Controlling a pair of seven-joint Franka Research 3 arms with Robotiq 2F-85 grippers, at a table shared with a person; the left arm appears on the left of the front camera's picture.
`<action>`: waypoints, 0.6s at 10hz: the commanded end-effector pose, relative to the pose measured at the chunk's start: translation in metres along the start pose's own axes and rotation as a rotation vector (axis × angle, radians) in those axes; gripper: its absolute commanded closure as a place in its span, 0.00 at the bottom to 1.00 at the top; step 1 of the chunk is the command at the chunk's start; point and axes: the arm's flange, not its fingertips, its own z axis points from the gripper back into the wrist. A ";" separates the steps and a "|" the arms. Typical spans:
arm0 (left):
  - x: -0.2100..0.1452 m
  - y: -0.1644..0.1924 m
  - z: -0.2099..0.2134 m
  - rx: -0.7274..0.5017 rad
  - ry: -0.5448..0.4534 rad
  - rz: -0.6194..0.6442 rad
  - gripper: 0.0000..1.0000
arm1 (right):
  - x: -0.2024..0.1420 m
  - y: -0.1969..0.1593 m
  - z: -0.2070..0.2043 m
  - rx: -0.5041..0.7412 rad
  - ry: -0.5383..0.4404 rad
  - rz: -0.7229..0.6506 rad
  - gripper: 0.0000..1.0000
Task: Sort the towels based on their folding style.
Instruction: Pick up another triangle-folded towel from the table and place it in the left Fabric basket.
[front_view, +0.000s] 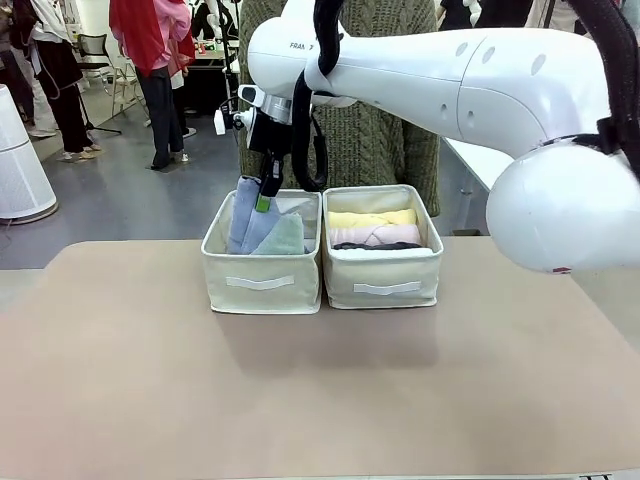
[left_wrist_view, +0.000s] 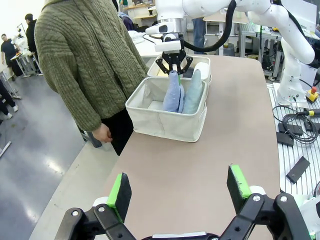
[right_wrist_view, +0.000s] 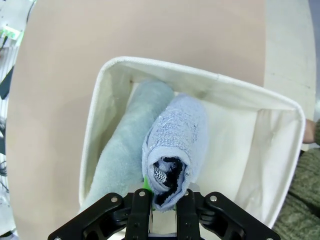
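Right wrist view: the light blue cone towel is pinched between the shut right gripper fingers, lowered into the left bin beside the mint cone towel. Next, I judge: release and lift clear. The left gripper idles wide open, empty.

arm lettering: "fra", cut off by a black cable, on the white robot arm
other print: none readable
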 end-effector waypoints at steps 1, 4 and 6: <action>0.001 -0.001 0.001 0.003 -0.002 -0.002 0.00 | 0.013 -0.016 0.000 0.042 0.004 -0.014 0.83; 0.001 -0.001 0.001 0.003 -0.002 -0.002 0.00 | 0.012 -0.017 -0.007 0.067 -0.008 -0.017 0.83; 0.001 -0.001 0.001 0.003 -0.002 -0.002 0.00 | 0.012 -0.017 -0.008 0.071 -0.011 -0.013 0.83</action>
